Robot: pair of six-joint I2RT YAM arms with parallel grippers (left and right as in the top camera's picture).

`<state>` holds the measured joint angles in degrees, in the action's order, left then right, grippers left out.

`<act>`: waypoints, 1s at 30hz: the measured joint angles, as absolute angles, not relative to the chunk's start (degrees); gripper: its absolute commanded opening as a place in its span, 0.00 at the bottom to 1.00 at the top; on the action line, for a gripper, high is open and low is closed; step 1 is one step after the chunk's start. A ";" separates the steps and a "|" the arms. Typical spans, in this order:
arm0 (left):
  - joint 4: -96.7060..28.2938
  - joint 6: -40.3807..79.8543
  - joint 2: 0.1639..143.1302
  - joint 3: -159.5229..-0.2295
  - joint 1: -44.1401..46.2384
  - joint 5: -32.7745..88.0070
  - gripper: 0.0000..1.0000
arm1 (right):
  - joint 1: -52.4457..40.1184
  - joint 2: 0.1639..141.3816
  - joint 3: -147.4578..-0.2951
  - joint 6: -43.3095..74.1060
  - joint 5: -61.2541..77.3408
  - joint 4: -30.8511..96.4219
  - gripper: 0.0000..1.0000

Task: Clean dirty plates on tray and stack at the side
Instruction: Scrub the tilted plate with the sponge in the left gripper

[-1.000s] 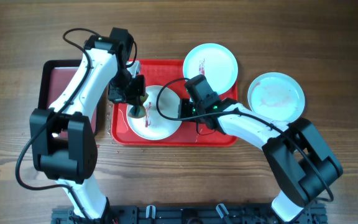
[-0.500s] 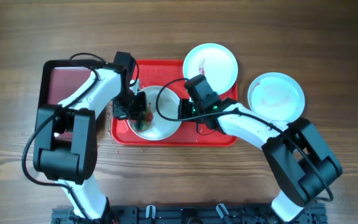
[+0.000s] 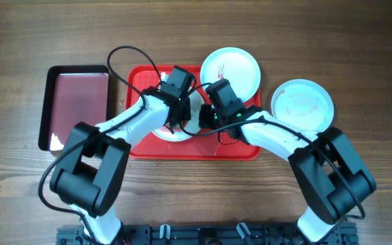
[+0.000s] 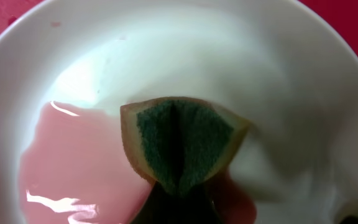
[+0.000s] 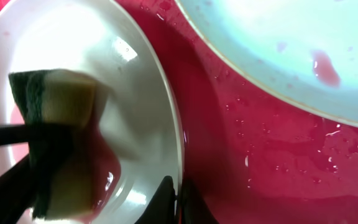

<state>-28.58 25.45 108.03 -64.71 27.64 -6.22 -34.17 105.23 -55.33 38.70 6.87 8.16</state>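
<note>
The white plate (image 3: 167,133) lies on the red tray (image 3: 237,151), mostly under both arms. My left gripper (image 3: 182,121) is shut on a yellow-green sponge (image 4: 182,146) and presses it onto the white plate (image 4: 260,56), beside a pink watery smear (image 4: 73,162). My right gripper (image 5: 178,194) is shut on the white plate's rim (image 5: 135,81), and overhead it (image 3: 203,121) sits right of the sponge. A turquoise plate (image 3: 231,71) with a red smear rests on the tray's back right corner. Another turquoise plate (image 3: 303,104) lies on the table to the right.
A smaller black-rimmed tray (image 3: 77,105) lies left of the red tray. The red tray's floor (image 5: 260,162) is wet with droplets. The smeared turquoise plate (image 5: 291,43) lies close to the right gripper.
My left gripper has swept the sponge from the plate's left side to about its middle, close to the right gripper. The right gripper has stayed on the rim.
</note>
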 measured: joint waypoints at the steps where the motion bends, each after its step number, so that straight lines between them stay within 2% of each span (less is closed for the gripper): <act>1: -28.60 25.89 108.14 -64.99 27.40 -6.13 0.04 | -34.17 105.23 -55.33 38.70 7.05 8.10 0.04; 4: -29.52 26.52 109.23 -67.20 25.71 -3.05 0.04 | -34.17 105.23 -55.33 38.70 7.31 8.12 0.04; 7: -29.69 26.92 109.71 -67.90 23.46 5.58 0.04 | -34.17 105.23 -55.33 38.70 7.77 8.25 0.04; 10: -30.48 26.92 109.95 -68.01 24.93 11.46 0.04 | -34.54 105.23 -55.33 38.68 9.02 8.49 0.05; 16: -29.95 27.14 109.97 -68.31 25.87 2.26 0.04 | -34.83 105.23 -55.33 38.68 10.28 8.01 0.04; 22: -41.17 31.24 109.93 -69.87 17.37 -6.20 0.04 | -35.92 105.23 -56.16 38.48 13.13 7.40 0.04; 27: -48.38 22.35 109.93 -70.41 15.75 5.41 0.04 | -35.81 105.23 -56.29 38.26 13.26 7.64 0.04; 30: -50.68 16.23 109.93 -69.97 17.69 13.72 0.04 | -35.79 105.23 -56.29 38.24 13.26 7.66 0.04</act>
<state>-50.68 16.23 109.93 -69.97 17.69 13.72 -35.79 105.23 -56.29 38.24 13.26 7.66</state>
